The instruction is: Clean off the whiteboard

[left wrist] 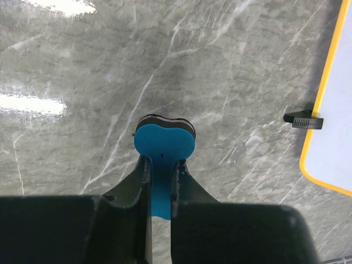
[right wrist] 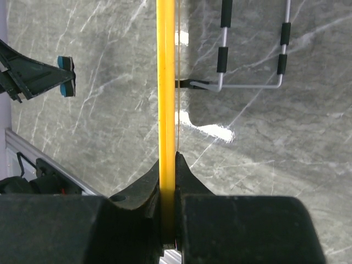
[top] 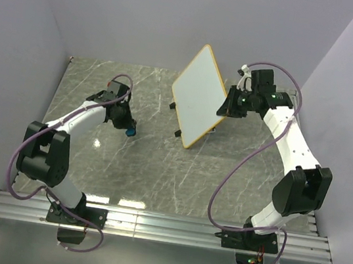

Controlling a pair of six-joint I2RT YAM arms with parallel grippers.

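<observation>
- Whiteboard (top: 198,95) stood tilted in the upper middle of the overhead view. Its lower left edge was down by the marble table (top: 138,166) and its right edge was raised.
- It looked like a thin, stiff, light panel with a smooth and probably slippery face. I judged the yellow rim the best place to take hold, since an edge pinch leaves the face free for wiping. A single edge grip could let it swing or slide under pressure.
- No writing could be made out on the face from above.
- Small black feet (top: 177,133) showed along its lower left edge. A wire stand (right wrist: 253,85) with black sleeves met the board in the upper right of the right wrist view.
- Right pincer (right wrist: 168,165) was clenched on the rim, with the yellow edge sandwiched between nearly closed jaws.
- Left pincer (left wrist: 162,165), at centre left of the overhead view, was clamped on a blue eraser (left wrist: 164,143). The eraser's rounded end stuck out past the tips, over the table and well apart from the board.
</observation>
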